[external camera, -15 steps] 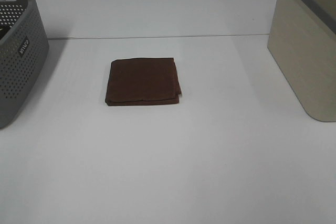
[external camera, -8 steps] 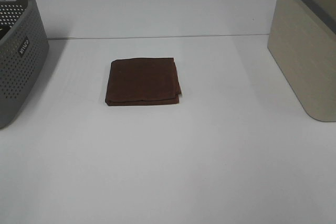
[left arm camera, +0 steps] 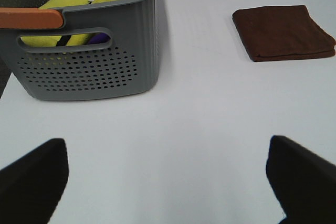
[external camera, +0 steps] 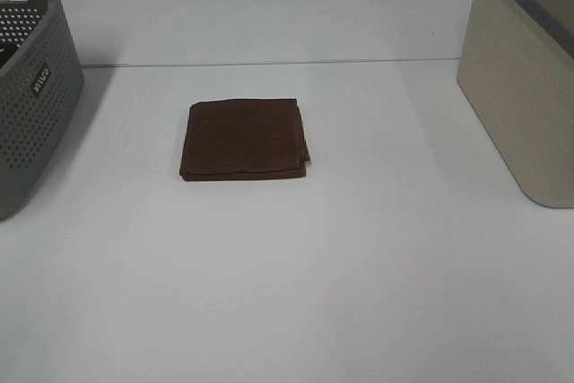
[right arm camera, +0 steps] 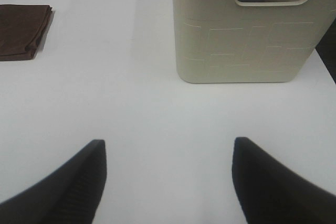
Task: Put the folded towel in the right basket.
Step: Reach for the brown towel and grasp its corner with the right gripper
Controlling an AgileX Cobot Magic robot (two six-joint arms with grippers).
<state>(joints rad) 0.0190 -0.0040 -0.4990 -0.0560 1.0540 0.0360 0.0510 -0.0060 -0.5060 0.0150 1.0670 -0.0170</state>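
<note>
A folded dark brown towel [external camera: 243, 139] lies flat on the white table, a little left of the middle. It also shows in the left wrist view [left arm camera: 282, 31] and at the edge of the right wrist view [right arm camera: 22, 31]. The beige right basket [external camera: 526, 78] with a grey rim stands at the right edge; the right wrist view shows its handle side [right arm camera: 244, 38]. My left gripper [left arm camera: 168, 182] is open and empty over bare table. My right gripper [right arm camera: 167, 182] is open and empty, short of the beige basket. Neither gripper shows in the high view.
A grey perforated basket [external camera: 27, 87] stands at the left edge; the left wrist view shows it [left arm camera: 89, 51] holding yellow and blue cloth. The table's back edge meets a white wall behind the towel.
</note>
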